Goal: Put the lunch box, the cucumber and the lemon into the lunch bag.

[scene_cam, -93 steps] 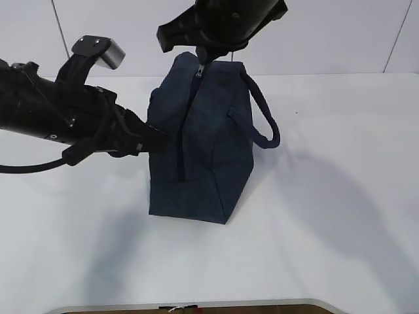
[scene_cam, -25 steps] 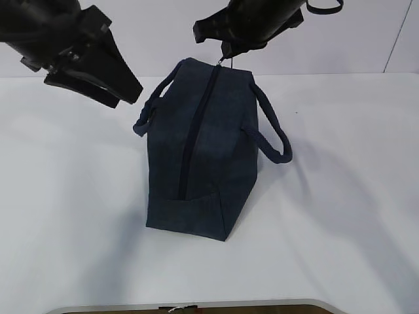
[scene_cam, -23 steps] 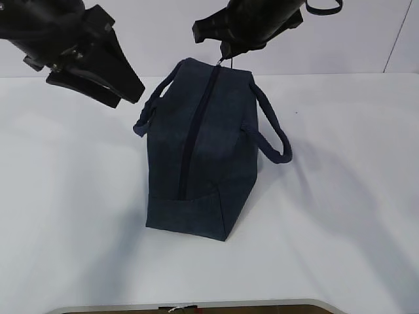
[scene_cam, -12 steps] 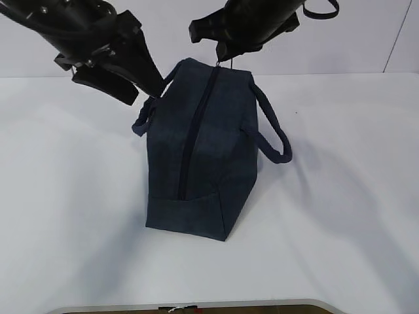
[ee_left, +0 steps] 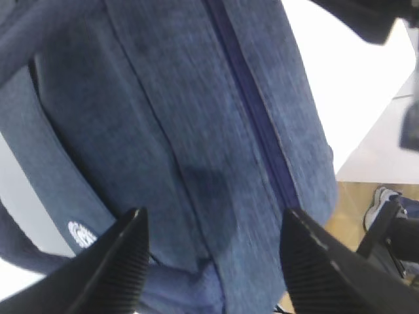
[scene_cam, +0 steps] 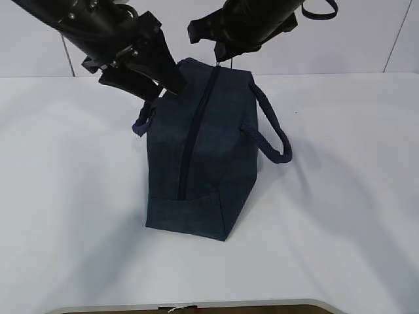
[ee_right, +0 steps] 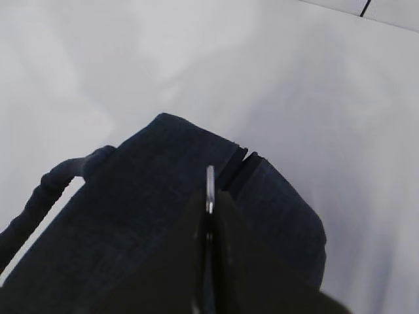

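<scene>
The dark navy lunch bag [scene_cam: 200,150] stands on the white table with its top zipper [scene_cam: 192,140] closed along its length. My right gripper [scene_cam: 222,57] is shut on the metal ring pull [ee_right: 210,186] at the bag's far end. My left gripper [scene_cam: 163,88] is open, its fingers [ee_left: 121,261] spread over the bag's top left side [ee_left: 196,131] near the left handle [scene_cam: 143,119]. The lunch box, the cucumber and the lemon are out of view.
The white table [scene_cam: 340,196] stretches around the bag. The right handle [scene_cam: 272,131] loops out to the right. A white wall [scene_cam: 366,33] stands behind. The table's front edge [scene_cam: 196,306] is near the bottom.
My left arm has let go of the bag's left side, risen, then swung right to the bag's top left. The right gripper stays at the zipper pull. The bag has settled upright.
</scene>
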